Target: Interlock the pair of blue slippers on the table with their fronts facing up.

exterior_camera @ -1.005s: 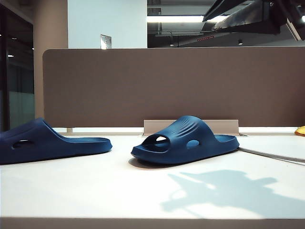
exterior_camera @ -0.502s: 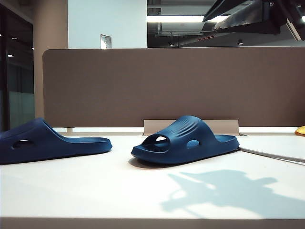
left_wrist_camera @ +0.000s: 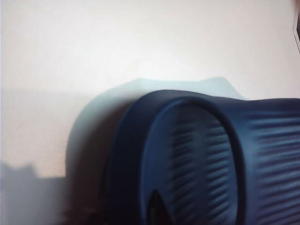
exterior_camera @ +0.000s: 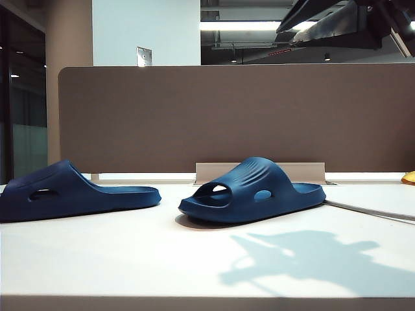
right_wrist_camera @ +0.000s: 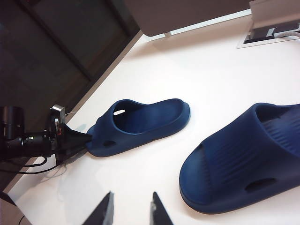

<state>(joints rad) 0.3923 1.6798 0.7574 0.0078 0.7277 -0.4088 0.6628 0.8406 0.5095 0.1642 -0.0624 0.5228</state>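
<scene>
Two dark blue slippers lie upright on the cream table [exterior_camera: 130, 259]. The left slipper [exterior_camera: 71, 191] [right_wrist_camera: 140, 124] fills the left wrist view [left_wrist_camera: 201, 159]. My left gripper [right_wrist_camera: 86, 138] is shut on its strap end, near the table's left edge, with one dark fingertip [left_wrist_camera: 157, 208] lying on the blue foam; the other fingertip is hidden. The right slipper [exterior_camera: 256, 191] [right_wrist_camera: 243, 159] rests mid-table, untouched. My right gripper [right_wrist_camera: 131, 208] hovers over bare table between the two slippers, mostly shut and holding nothing. Only my right gripper's fingers show in the exterior view.
A brown partition panel [exterior_camera: 227, 116] walls off the table's far side, with a pale cable box [exterior_camera: 259, 170] at its foot. A thin grey sheet [exterior_camera: 376, 201] and a yellow object [exterior_camera: 408, 177] lie at the far right. The table edge [right_wrist_camera: 93, 84] runs close behind the left slipper.
The left slipper has shifted a little to the right, towards the other slipper. The right slipper and the arm shadow on the table have stayed put.
</scene>
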